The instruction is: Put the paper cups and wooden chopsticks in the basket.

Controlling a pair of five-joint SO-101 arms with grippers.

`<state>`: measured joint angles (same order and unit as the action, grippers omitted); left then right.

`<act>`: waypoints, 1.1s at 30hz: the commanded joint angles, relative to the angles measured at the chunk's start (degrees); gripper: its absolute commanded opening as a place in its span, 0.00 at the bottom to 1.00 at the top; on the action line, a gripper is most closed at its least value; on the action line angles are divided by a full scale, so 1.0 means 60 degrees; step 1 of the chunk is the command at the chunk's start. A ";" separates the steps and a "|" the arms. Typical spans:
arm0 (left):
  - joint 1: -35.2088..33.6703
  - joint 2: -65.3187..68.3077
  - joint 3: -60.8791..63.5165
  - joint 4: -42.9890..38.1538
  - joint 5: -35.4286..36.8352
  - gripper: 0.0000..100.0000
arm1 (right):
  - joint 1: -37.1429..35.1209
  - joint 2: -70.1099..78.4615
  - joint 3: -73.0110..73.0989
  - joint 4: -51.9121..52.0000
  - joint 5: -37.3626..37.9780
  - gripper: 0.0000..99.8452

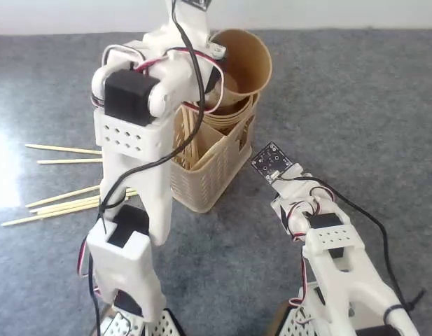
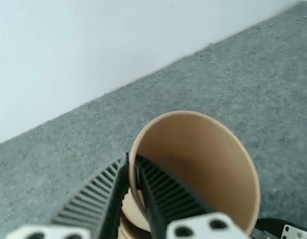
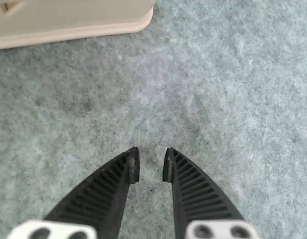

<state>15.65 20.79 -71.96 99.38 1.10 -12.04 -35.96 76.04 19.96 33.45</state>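
Left jaws grip a paper cup (image 2: 203, 164) over the basket (image 1: 210, 183); right jaws stand parted.

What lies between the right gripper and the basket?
Bare grey carpet alone separates the right gripper, jaws slightly apart, from the basket, seen in the right wrist view.

The paper cup (image 1: 247, 59) is tan-brown, the basket (image 1: 208, 175) cream with a fine lattice weave, the wooden chopsticks (image 1: 68, 203) at its nine o'clock pale yellow, the bench (image 1: 370, 105) mottled grey; left tool (image 2: 132, 164) and right tool (image 3: 151, 164) are ribbed black
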 commanded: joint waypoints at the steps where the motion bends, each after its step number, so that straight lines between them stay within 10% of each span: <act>1: -0.0132 -0.0015 -0.0081 0.0161 0.0205 0.01 | -0.0037 -0.0256 -0.0073 -0.0183 0.0117 0.09; 20: -0.0278 -0.0205 -0.0183 0.0220 0.1421 0.23 | -0.0037 -0.0256 -0.0073 -0.0198 0.0117 0.09; 27: 0.0440 -0.3077 -0.0652 0.0205 -0.0938 0.23 | -0.0037 -0.0300 -0.0073 -0.0139 0.0117 0.09; 33: -0.1758 -0.5216 0.1736 0.0205 -0.1978 0.23 | 0.0154 -0.0462 -0.0366 -0.0022 0.0117 0.09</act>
<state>14.07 -2.42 -71.34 99.38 -7.25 -12.04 -36.31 76.04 19.96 33.45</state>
